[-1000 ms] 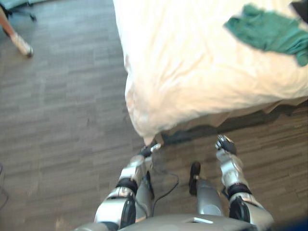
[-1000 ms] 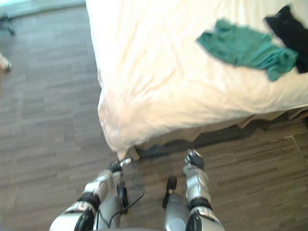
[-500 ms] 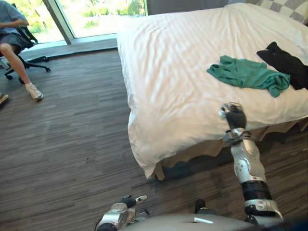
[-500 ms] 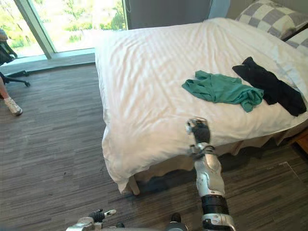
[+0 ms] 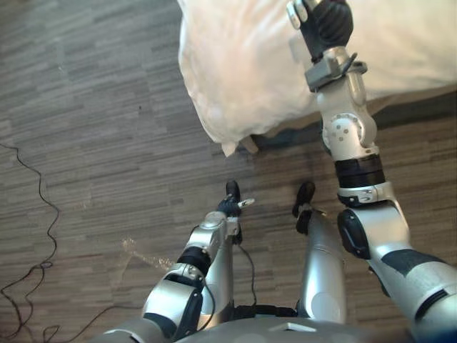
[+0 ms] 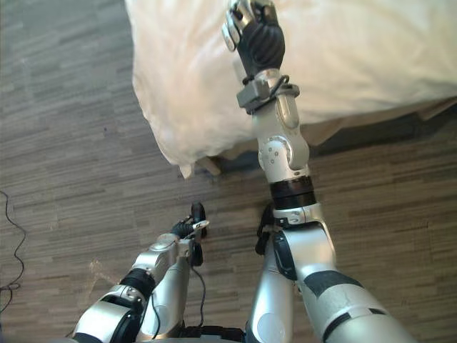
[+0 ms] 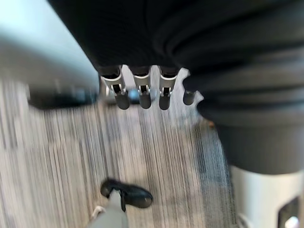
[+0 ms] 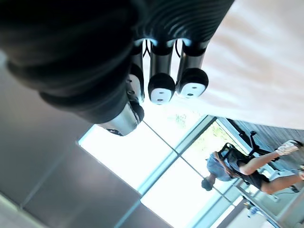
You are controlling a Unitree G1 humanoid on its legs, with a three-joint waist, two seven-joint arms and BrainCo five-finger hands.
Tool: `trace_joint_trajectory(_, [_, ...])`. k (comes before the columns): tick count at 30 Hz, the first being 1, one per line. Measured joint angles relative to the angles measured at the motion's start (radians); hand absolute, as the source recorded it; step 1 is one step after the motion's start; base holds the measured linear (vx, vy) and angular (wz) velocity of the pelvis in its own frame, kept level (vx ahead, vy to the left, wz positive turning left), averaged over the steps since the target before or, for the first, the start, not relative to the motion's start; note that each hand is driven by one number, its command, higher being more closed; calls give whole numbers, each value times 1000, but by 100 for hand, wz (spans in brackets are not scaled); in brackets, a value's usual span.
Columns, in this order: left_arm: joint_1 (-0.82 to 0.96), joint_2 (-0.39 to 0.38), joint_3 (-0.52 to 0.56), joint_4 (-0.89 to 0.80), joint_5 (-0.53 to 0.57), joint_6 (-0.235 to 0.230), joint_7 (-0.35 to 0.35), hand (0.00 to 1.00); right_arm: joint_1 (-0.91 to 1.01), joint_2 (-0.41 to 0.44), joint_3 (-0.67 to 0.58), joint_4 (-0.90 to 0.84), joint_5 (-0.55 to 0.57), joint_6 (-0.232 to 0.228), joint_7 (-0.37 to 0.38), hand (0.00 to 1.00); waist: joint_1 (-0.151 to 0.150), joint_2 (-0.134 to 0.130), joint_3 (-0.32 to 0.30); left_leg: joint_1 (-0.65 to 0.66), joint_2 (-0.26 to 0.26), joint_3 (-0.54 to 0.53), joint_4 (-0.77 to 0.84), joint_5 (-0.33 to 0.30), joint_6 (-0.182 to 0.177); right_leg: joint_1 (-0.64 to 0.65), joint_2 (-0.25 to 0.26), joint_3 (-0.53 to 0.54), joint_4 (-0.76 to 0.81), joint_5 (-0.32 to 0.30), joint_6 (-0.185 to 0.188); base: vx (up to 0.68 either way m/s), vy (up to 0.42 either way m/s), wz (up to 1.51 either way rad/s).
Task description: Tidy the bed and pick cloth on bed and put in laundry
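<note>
A big bed with a soft white cover [image 5: 243, 64] is at the far side of the scene, and 1 of its corners hangs down toward a floor of grey-brown wood strips [image 5: 100, 107]. The cover looks puffy and has small wrinkles near that corner.

The right hand [image 6: 258, 36] is lifted up over the bed, just in from the edge. Its fingers [image 8: 161, 88] are curled closed, with nothing in them. They do not touch the cover.

The left hand [image 5: 230, 207] is low down, over the floor and a short way out from the bed's corner. Its fingers [image 7: 122, 97] hang straight and apart, and they hold nothing too.

Past the bed there is a tall bright glass window [image 8: 156, 156] with green trees outside. A person [image 8: 247, 168] sits by that window on a black office chair [image 8: 232, 151], well apart from the bed.
</note>
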Motion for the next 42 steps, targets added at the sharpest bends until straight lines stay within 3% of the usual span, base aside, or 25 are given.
trace_joint_trajectory(6, [-74, -61, 87, -6, -10, 14, 50, 0, -41, 8, -79, -17, 61, -98, -131, 100, 0, 7, 3, -153, 30, 3, 83, -25, -3, -137, 14, 0, 34, -19, -31, -27, -47, -3])
trace_joint_trajectory(10, [-118, -77, 138, -6, -36, 23, 77, 0, -67, -10, -105, -46, 75, -160, -145, 100, -1, 17, 9, -213, 55, 5, 102, -27, -2, -180, 42, -1, 8, -9, -37, -27, -25, -10])
trace_joint_trajectory(14, [-133, -73, 145, -44, -36, 39, 81, 0, -41, -51, -145, -64, 98, -182, -164, 100, 1, 17, 9, -232, 71, 6, 140, -48, -4, -180, 58, 2, -2, -4, -36, 16, -13, -9])
trace_joint_trajectory(19, [-164, -39, 147, -73, -37, 65, 81, 0, 82, -128, -247, -72, 114, -211, -89, 100, -4, 11, 10, -239, 92, 28, 200, -94, 5, -160, 78, 19, -30, 25, -35, 50, 27, -20])
trace_joint_trajectory(21, [-166, -17, 169, -85, -36, 72, 76, 0, 205, -148, -313, 33, 117, -203, -48, 100, -17, 6, 11, -198, 93, 34, 222, -120, 10, -111, 78, 24, -38, 27, -35, 82, 42, -16])
trace_joint_trajectory(24, [-150, 15, 175, -88, -32, 88, 66, 0, 432, -107, -366, 127, 160, -181, 18, 100, -16, 0, 7, -116, 108, 55, 240, -156, 10, -25, 94, 39, -54, 25, -31, 87, 28, -23])
trace_joint_trajectory(28, [-108, 46, 173, -87, -23, 88, 32, 0, 633, -53, -384, 128, 172, -176, 123, 100, -28, -9, -2, 11, 119, 90, 242, -194, 8, 89, 106, 64, -69, 14, -18, 45, 17, -30])
trace_joint_trajectory(29, [-78, 55, 171, -86, -19, 86, 25, 0, 692, -33, -392, 134, 158, -175, 149, 0, -27, -24, -35, 40, 123, 103, 240, -202, 9, 110, 110, 74, -72, 9, -14, 30, 3, -29])
trace_joint_trajectory(32, [3, 70, 161, -63, 55, 78, -12, 0, 820, 21, -419, 183, 27, -190, 173, 0, -32, -64, -98, 142, 123, 117, 216, -219, 8, 199, 112, 81, -80, -13, -7, 68, -5, -13])
trace_joint_trajectory(34, [100, 75, 134, -34, 113, 58, -43, 0, 947, 55, -431, 249, -143, -194, 190, 0, -28, -87, -207, 218, 122, 142, 161, -225, -2, 269, 117, 79, -126, -24, 3, 116, -2, -3])
trace_joint_trajectory(38, [243, 75, 129, 21, 133, 40, -77, 0, 1093, 86, -433, 353, -333, -194, 212, 0, -25, -91, -325, 355, 117, 197, 42, -198, -10, 396, 120, 66, -228, -10, 24, 177, 18, 2])
trace_joint_trajectory(42, [369, 77, 141, 73, 170, -36, -97, 0, 1173, 107, -432, 510, -462, -196, 208, 0, -28, -86, -410, 497, 70, 214, -101, -144, -11, 503, 106, 56, -301, 8, 39, 200, 60, 4])
